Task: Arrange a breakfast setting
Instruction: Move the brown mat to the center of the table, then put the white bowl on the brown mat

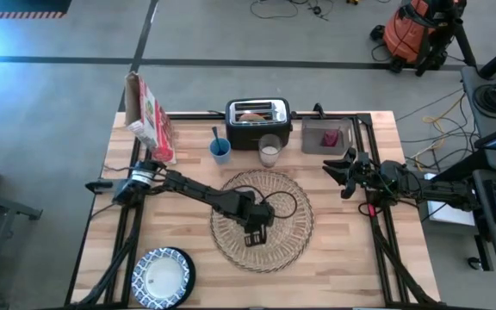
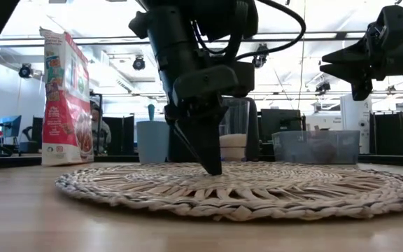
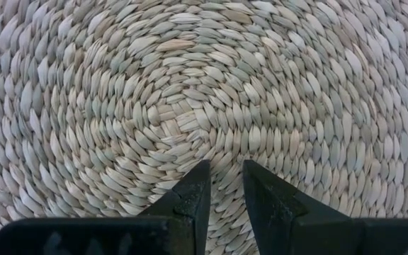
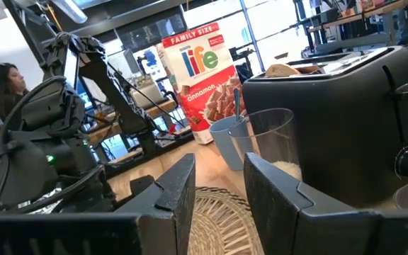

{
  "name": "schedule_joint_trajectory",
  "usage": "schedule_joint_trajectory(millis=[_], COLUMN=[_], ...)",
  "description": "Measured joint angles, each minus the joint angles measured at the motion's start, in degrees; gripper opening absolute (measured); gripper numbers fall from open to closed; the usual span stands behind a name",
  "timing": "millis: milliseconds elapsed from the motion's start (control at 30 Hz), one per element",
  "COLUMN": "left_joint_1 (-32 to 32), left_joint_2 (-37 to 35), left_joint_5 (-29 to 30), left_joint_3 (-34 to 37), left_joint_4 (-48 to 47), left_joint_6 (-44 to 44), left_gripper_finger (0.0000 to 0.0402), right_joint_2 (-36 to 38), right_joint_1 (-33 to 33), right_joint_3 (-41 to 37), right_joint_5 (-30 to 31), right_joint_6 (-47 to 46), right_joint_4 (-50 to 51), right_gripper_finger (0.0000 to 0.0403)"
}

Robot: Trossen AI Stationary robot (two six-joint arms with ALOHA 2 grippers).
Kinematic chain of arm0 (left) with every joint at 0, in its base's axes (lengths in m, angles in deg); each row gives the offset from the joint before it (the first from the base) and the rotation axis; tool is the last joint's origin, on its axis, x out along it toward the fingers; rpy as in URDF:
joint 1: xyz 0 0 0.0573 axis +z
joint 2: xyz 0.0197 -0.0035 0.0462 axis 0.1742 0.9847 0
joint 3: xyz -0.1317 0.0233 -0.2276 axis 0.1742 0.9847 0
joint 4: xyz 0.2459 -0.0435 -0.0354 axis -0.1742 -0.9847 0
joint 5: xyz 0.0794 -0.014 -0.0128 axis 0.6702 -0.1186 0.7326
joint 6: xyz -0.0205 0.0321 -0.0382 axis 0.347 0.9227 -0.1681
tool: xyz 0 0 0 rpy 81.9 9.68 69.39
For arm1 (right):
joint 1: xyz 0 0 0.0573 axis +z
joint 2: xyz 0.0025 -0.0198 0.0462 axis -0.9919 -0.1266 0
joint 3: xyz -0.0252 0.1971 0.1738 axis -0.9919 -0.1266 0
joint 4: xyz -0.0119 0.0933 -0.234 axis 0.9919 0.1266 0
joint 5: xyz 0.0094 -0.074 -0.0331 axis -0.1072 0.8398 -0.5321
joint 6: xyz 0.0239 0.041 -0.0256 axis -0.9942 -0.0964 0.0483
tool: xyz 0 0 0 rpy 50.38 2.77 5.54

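Observation:
The round woven straw placemat (image 1: 269, 202) lies flat on the table's middle. My left gripper (image 3: 225, 166) stands on it close to its centre, fingers a narrow gap apart with nothing between them; the low view shows the gripper (image 2: 212, 166) reaching down to the weave. A blue-and-white bowl (image 1: 161, 277) sits on a dark plate (image 1: 189, 272) at the near left. The glass of milk (image 1: 270, 153) stands in front of the toaster. A spoon (image 1: 215, 135) stands in the blue cup. My right gripper (image 1: 332, 170) hovers open at the right, holding nothing. My left gripper sets both fingertips (image 2: 214, 168) on the placemat's top face just beside its centre (image 3: 222, 142). The fingers come from above, steeply slanted, and no straw is pinched between them. The placemat lies flat on the table.
Along the far edge stand a cereal box (image 1: 149, 120), a blue cup (image 1: 220, 151), a black-and-silver toaster (image 1: 258, 122) and a clear tub (image 1: 325, 136) with a dark-red item inside. Bare wood lies near and right of the placemat.

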State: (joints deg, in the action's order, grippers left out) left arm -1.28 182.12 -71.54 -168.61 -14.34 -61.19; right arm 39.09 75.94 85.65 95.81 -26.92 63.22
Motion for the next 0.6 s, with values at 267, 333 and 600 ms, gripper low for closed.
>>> schedule_joint_trajectory(millis=[267,333,600], left_joint_1=[-2.24,-3.21,-9.87], left_joint_2=[-4.47,-6.55,-15.69], left_joint_5=[0.35,0.35,1.33], left_joint_3=[0.13,0.0,-0.02], left_joint_4=[-0.62,-0.42,-6.3], left_joint_6=[1.1,1.1,-2.52], left_gripper_finger=[0.0068,0.0068,0.0068], right_joint_2=[0.01,0.0,0.0], right_joint_1=[0.01,0.0,0.0], right_joint_3=[0.0,0.01,0.01], right_joint_5=[0.02,0.01,0.0], right_joint_6=[0.0,0.0,0.0], right_joint_4=[0.0,0.0,0.0], right_gripper_finger=[0.0112,0.0112,0.0112])
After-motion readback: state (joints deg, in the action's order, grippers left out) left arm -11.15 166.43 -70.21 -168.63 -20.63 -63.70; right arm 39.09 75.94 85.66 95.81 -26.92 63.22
